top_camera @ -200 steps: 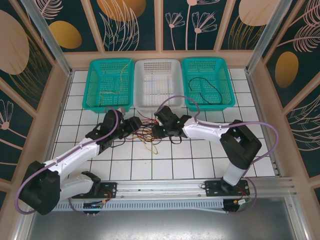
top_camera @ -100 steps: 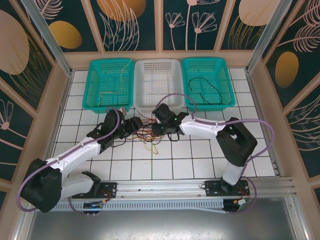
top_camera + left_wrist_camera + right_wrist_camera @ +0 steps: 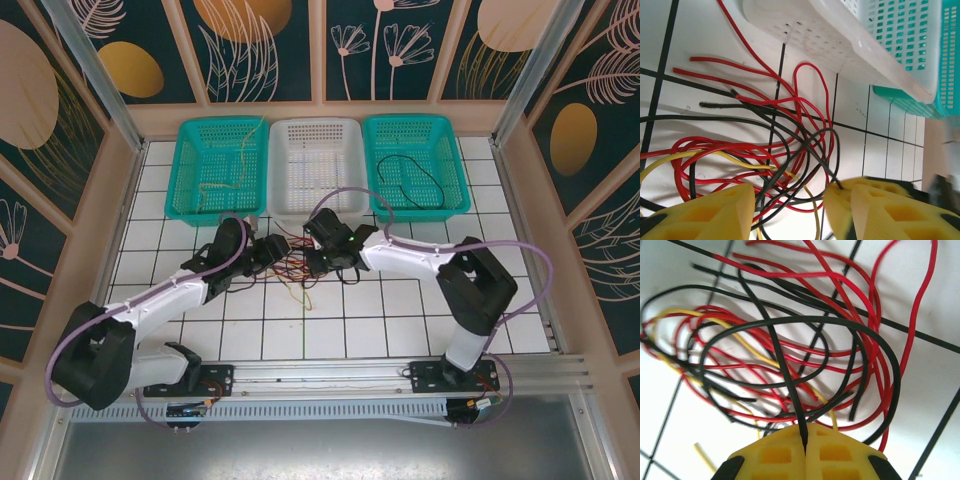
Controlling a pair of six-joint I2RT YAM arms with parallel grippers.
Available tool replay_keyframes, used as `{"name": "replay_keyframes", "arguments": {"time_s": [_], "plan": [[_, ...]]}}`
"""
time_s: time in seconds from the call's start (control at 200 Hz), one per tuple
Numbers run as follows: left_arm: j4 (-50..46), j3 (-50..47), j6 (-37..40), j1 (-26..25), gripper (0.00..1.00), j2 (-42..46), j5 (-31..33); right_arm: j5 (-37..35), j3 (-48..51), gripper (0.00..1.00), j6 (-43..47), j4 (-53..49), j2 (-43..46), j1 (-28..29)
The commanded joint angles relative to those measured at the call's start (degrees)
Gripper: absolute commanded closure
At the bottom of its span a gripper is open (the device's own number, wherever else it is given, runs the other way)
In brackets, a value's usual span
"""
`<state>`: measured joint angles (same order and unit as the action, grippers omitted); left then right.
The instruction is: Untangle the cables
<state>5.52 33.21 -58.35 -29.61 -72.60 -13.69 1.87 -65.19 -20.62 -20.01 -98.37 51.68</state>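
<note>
A tangle of red, black and yellow cables (image 3: 295, 262) lies on the white tiled table in front of the baskets. In the left wrist view the cables (image 3: 770, 150) spread ahead of my left gripper (image 3: 790, 210), which is open, with several strands running between its yellow fingers (image 3: 705, 215). One black strand runs to my right gripper's fingertips. My left gripper (image 3: 272, 250) sits at the left side of the tangle. On the tangle's right side, my right gripper (image 3: 314, 260) is shut. In the right wrist view, the right gripper (image 3: 805, 432) pinches one black cable (image 3: 785, 375) that rises from the heap.
Three baskets stand in a row behind the tangle: a teal basket (image 3: 176, 190) holding a pale yellow cable (image 3: 240, 160), a white basket (image 3: 318, 123), and a teal basket (image 3: 414, 119) holding a black cable (image 3: 410, 175). The white basket's wall (image 3: 840, 40) is close to the heap.
My right gripper has closed on a black cable at the tangle's right side. My left gripper has edged closer to the tangle and narrowed slightly.
</note>
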Motion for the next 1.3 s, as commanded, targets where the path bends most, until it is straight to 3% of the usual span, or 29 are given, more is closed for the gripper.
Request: {"name": "replay_keyframes", "arguments": {"time_s": [0.0,0.566,0.841,0.916,1.121,1.291], "plan": [[3.9,0.6,-1.0,0.3,0.47,-1.5,-2.4,-0.9,-3.5,1.00,1.7,-2.8,5.4,1.5],[6.1,-2.3,-2.3,0.3,0.58,-3.6,-2.2,-2.5,-17.8,1.00,5.2,-11.0,18.7,3.1],[6.3,-4.0,-3.0,0.3,0.62,-4.4,-2.0,-2.9,-22.1,1.00,5.5,-10.0,25.7,-0.7],[6.4,-3.8,-2.9,0.3,0.63,-3.9,-2.2,0.3,-21.8,1.00,4.3,-8.1,27.8,-3.0],[3.5,0.1,-1.3,0.3,0.49,3.2,-0.9,4.6,-20.5,1.00,0.9,-3.9,31.5,-8.3],[-6.8,11.1,7.9,0.3,0.38,9.6,5.1,8.3,-19.5,1.00,-0.5,-1.8,32.7,-11.1]]}}
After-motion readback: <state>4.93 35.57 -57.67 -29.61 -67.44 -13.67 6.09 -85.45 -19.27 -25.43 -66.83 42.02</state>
